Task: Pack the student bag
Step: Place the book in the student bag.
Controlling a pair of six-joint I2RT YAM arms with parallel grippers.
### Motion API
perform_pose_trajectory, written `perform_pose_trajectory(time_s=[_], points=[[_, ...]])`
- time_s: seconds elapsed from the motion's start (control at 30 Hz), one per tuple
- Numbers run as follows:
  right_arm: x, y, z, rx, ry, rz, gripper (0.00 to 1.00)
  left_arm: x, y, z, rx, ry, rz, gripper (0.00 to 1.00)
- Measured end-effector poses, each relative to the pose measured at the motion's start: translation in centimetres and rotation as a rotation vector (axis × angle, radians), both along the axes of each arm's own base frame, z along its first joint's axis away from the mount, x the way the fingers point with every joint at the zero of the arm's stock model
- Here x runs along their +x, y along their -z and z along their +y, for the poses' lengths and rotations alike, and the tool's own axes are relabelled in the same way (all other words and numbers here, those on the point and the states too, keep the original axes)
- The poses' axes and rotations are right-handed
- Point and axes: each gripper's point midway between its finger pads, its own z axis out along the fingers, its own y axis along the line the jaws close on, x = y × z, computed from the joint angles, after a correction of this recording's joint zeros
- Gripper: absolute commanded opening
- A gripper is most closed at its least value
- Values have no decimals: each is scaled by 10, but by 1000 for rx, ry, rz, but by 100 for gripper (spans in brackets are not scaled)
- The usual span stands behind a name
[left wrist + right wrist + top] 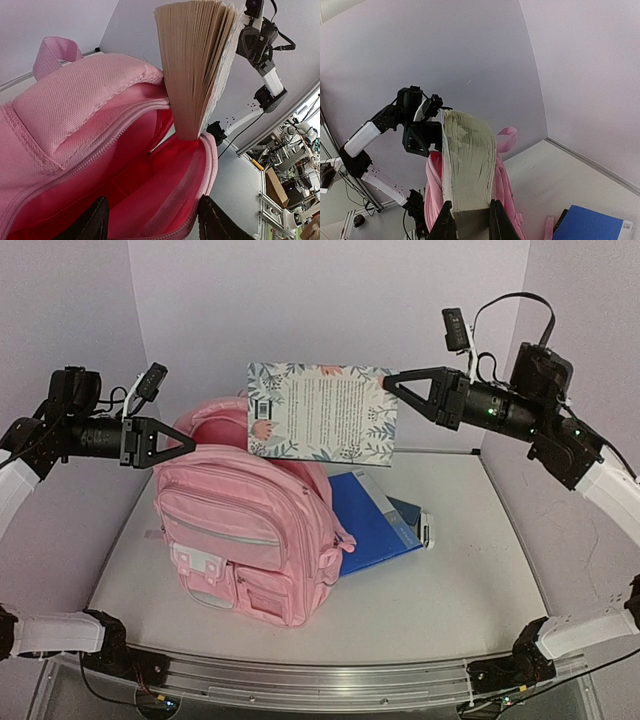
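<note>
The pink student bag [240, 530] stands on the table with its main compartment unzipped, and its red lining [125, 200] shows. My right gripper [392, 383] is shut on the edge of a thick floral-covered book [322, 412] and holds it upright over the bag's mouth. Its pages [467, 160] rise from between that gripper's [470, 220] fingers. The book's [195, 65] lower corner sits at the far rim of the opening. My left gripper [188, 445] hovers at the bag's top left. Its jaws [152, 222] stand apart, with the zipper rim and lining between them, not pinched.
A blue folder [370, 520] lies flat to the right of the bag, with a dark flat item [410, 512] beside it. The bag's top handle [55, 50] sticks up behind the opening. White walls close in the back and both sides.
</note>
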Motion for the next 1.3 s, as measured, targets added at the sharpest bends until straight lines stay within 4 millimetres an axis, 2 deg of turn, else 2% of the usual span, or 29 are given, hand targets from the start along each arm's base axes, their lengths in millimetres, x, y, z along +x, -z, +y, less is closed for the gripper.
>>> perform_pose_trajectory(time_s=[0.37, 0.63, 0.87, 1.07, 1.2, 1.3], points=[[4, 51, 40, -186, -26, -11, 0, -2, 1, 1, 4, 3, -2, 58], [-5, 82, 90, -293, -15, -37, 0, -2, 1, 1, 6, 8, -13, 57], [1, 118, 135, -377, -8, -27, 0, -2, 1, 1, 6, 8, -14, 57], [6, 152, 163, -410, -29, -7, 1, -2, 1, 0, 7, 8, -13, 57], [9, 167, 174, -408, -33, 15, 36, -1, 2, 0, 8, 9, -11, 57], [10, 170, 177, -385, -33, 33, 55, 0, 3, 0, 9, 10, -9, 57]])
